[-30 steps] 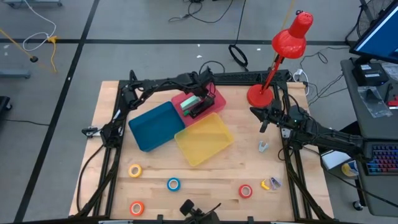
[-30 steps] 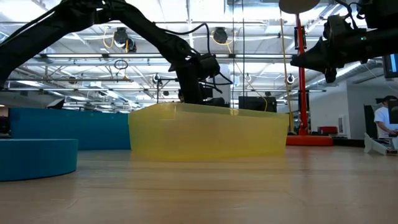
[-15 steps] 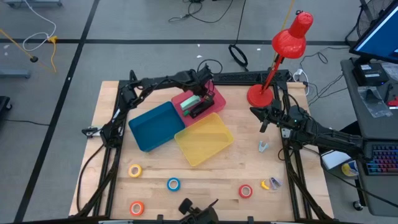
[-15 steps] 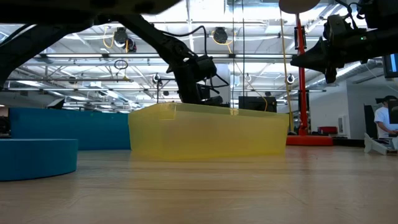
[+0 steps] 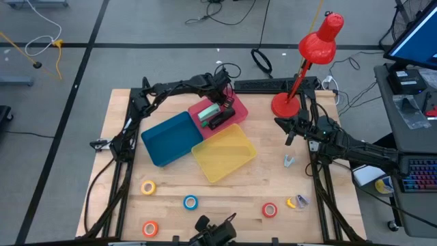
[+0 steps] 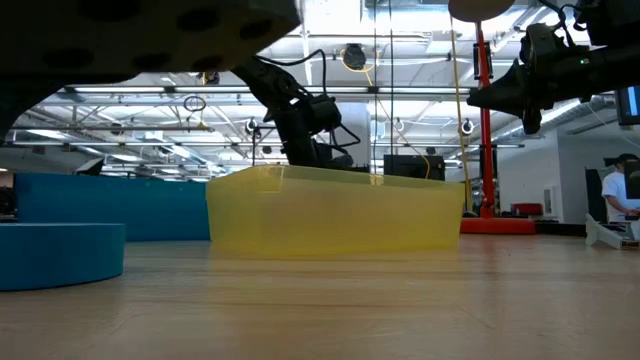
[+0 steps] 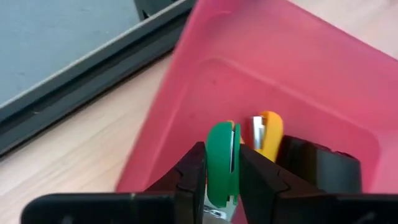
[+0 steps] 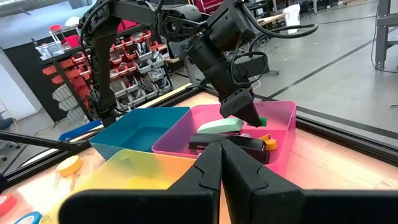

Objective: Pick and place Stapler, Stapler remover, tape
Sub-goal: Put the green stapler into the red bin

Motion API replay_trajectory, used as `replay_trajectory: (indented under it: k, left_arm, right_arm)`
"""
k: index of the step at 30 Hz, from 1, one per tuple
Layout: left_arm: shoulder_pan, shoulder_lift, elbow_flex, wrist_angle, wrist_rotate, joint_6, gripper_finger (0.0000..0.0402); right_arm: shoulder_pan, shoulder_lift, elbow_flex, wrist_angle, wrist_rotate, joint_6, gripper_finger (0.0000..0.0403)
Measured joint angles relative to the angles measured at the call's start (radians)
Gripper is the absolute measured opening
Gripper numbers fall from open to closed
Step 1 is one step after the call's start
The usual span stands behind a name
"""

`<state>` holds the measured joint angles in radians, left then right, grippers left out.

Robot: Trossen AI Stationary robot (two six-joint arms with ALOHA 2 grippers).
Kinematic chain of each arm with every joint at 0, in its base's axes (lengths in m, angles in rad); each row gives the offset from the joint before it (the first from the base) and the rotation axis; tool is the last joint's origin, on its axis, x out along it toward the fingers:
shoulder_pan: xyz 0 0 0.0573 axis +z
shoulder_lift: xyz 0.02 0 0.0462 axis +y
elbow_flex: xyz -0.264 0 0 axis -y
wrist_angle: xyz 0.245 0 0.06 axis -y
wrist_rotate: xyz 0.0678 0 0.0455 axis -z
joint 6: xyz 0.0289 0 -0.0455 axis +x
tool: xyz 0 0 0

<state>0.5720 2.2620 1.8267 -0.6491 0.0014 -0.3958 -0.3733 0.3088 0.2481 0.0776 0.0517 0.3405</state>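
Three bins sit together mid-table, and places below are given relative to the yellow bin (image 5: 224, 154). Left of it lies the blue bin (image 5: 171, 137); behind it, touching its far edge, is the pink bin (image 5: 237, 109). Over the pink bin the left gripper (image 5: 222, 93) reaches down, its fingers (image 7: 186, 180) set narrowly on either side of a green stapler (image 7: 222, 163); whether they still press it cannot be told. A black stapler (image 8: 236, 145) and a small orange piece (image 8: 268, 143), only partly seen, lie beside the green one inside the pink bin. In the low view the yellow bin's wall hides the pink bin and all its contents, and a dark blurred shape cuts off the upper left corner.

In front of the yellow bin, near the table edge, lie four tape rolls: yellow (image 5: 148, 186), orange (image 5: 150, 228), blue (image 5: 190, 201) and red (image 5: 270, 209). Right of the yellow bin rest a small pale object (image 5: 289, 160) and a yellow-and-purple item (image 5: 298, 201), both too small to identify. The right gripper (image 5: 289, 130) waits above the table there, fingers pressed together on nothing, before the red lamp (image 5: 300, 67).
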Motion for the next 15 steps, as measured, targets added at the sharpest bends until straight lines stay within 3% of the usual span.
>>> replay_trajectory:
  k: [15]
  left_arm:
    - [0.004, 0.01, 0.0, 0.023, 0.044, -0.025, 0.0085]
  right_arm:
    - [0.0, 0.0, 0.0, 0.0, 0.0, 0.015, 0.0]
